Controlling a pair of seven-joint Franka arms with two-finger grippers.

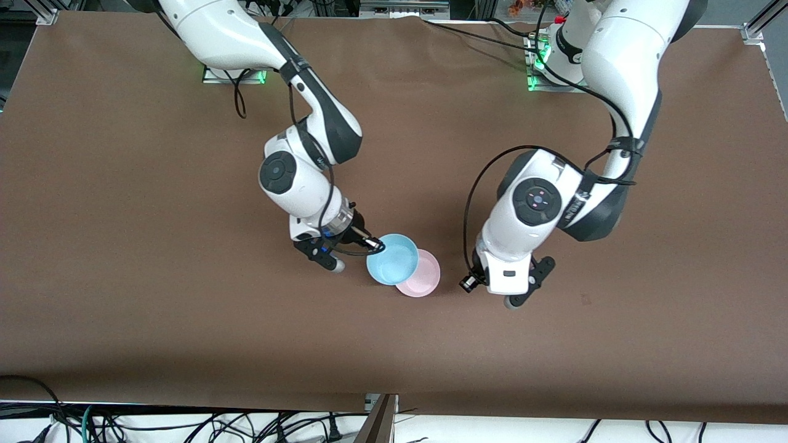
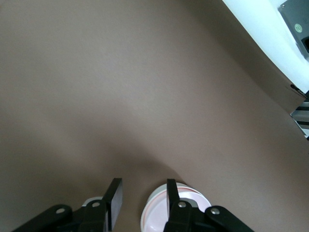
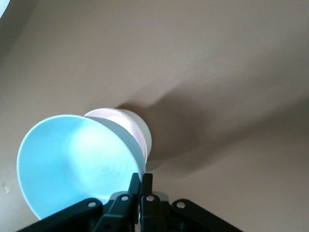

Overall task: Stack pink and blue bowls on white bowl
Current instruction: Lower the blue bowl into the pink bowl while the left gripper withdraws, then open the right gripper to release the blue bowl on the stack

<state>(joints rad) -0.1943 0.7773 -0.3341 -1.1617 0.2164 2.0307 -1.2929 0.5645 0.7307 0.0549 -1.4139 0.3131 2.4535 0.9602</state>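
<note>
The light blue bowl (image 1: 392, 258) is tilted and held by its rim in my right gripper (image 1: 375, 246), which is shut on it; in the right wrist view the blue bowl (image 3: 77, 159) fills the space beside the gripper (image 3: 140, 176). It hangs partly over the pink bowl (image 1: 426, 278). The pink bowl (image 2: 169, 217) sits nested in the white bowl (image 2: 153, 202), whose wall also shows in the right wrist view (image 3: 143, 131). My left gripper (image 1: 487, 288) is open and empty well above the table beside the nested bowls, toward the left arm's end; its jaws (image 2: 143, 182) stand well apart.
The brown table (image 1: 184, 307) stretches wide all around the bowls. Cables lie below the table's front edge (image 1: 246, 424). Both arm bases stand along the table edge farthest from the front camera.
</note>
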